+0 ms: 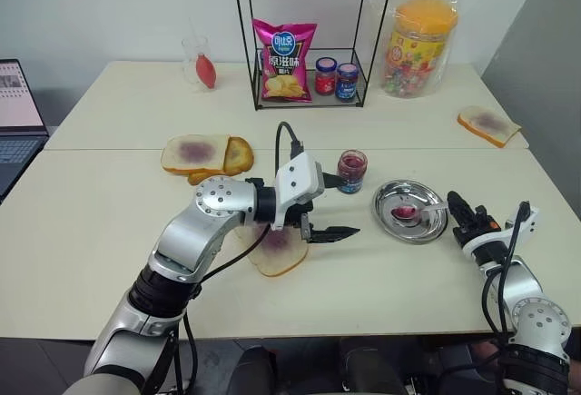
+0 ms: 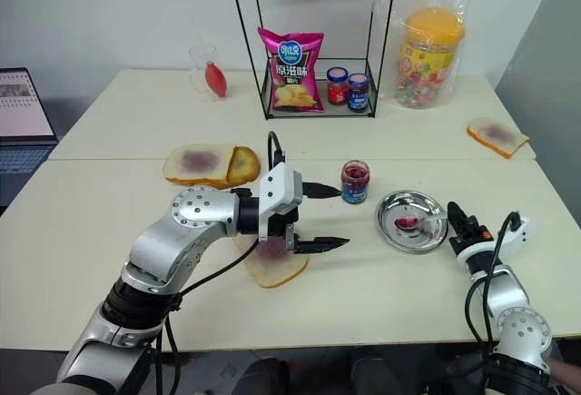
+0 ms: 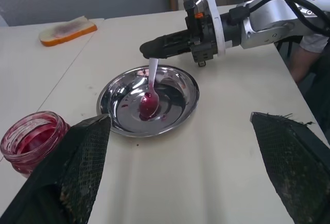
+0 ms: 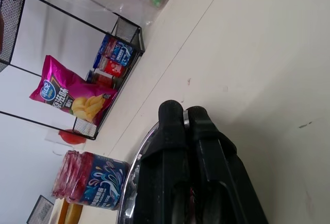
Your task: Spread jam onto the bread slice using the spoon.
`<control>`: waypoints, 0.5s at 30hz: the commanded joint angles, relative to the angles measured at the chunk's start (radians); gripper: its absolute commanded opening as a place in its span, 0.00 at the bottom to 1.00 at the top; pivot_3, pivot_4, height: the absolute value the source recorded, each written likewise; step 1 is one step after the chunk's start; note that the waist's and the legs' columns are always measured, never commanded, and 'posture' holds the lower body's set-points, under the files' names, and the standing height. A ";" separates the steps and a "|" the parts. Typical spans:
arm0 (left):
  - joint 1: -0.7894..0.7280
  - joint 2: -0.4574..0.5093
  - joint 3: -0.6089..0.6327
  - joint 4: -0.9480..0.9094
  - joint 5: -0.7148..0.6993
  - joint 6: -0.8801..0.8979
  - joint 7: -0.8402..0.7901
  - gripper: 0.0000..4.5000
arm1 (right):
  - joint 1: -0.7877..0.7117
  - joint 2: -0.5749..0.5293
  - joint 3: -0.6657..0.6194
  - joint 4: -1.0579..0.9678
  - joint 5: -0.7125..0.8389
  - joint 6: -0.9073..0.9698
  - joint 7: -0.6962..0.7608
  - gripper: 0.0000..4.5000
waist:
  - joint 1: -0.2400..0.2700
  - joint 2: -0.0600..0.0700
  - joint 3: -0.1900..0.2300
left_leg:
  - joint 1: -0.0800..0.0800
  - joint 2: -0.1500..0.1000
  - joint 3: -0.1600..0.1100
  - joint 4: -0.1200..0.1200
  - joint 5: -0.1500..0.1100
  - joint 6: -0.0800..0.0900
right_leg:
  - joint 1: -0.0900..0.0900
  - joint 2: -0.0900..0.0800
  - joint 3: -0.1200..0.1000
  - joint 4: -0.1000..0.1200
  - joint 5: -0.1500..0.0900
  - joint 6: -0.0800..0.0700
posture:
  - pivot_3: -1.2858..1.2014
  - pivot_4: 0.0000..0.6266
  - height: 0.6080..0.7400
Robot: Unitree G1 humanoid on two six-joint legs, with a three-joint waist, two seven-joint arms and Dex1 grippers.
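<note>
Spreading is partly done: bread slice [image 1: 280, 251], lower centre, already smeared. Spoon [image 3: 150, 91] handle is pinched by right gripper [image 3: 154, 47] in plate [image 3: 111, 87], centre-right. Left gripper [image 1: 329, 204] is held open nr jam [image 1: 351, 171].

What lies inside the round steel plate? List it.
In the plate: the spoon, bowl down in a jam smear, handle pinched by the shut right pincer. The handle's end is covered by the fingers.
</note>
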 commanded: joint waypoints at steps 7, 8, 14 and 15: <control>0.039 0.045 0.096 -0.029 -0.089 0.061 0.011 1.00 | 0.001 -0.110 -0.067 -0.146 0.196 0.127 -0.037 0.01 | 0.001 0.004 0.002 | -0.001 0.000 0.000 -0.002 0.000 0.000 | -0.002 0.000 0.000 0.000 -0.001 -0.001 | 0.52 0.24 1.00; 0.043 0.041 0.101 -0.031 -0.098 0.071 0.021 1.00 | -0.005 -0.122 -0.073 -0.158 0.224 0.137 -0.050 0.01 | 0.002 0.004 0.003 | -0.001 0.000 -0.001 -0.003 0.000 0.000 | -0.002 0.000 -0.001 0.000 -0.001 -0.002 | 0.52 0.24 1.00; 0.045 -0.071 0.132 -0.020 -0.095 0.109 0.186 1.00 | -0.144 -0.219 -0.021 -0.197 0.305 0.183 -0.143 0.01 | 0.004 0.004 0.003 | -0.002 0.000 -0.001 -0.002 0.000 0.000 | -0.002 0.000 -0.001 -0.001 -0.002 -0.002 | 0.52 0.24 1.00; 0.048 -0.077 0.140 -0.023 -0.094 0.113 0.204 1.00 | -0.175 -0.225 -0.003 -0.192 0.299 0.186 -0.157 0.01 | 0.002 0.004 0.004 | -0.001 0.000 0.000 -0.002 0.000 0.000 | -0.002 0.000 -0.001 -0.001 -0.002 -0.001 | 0.52 0.24 1.00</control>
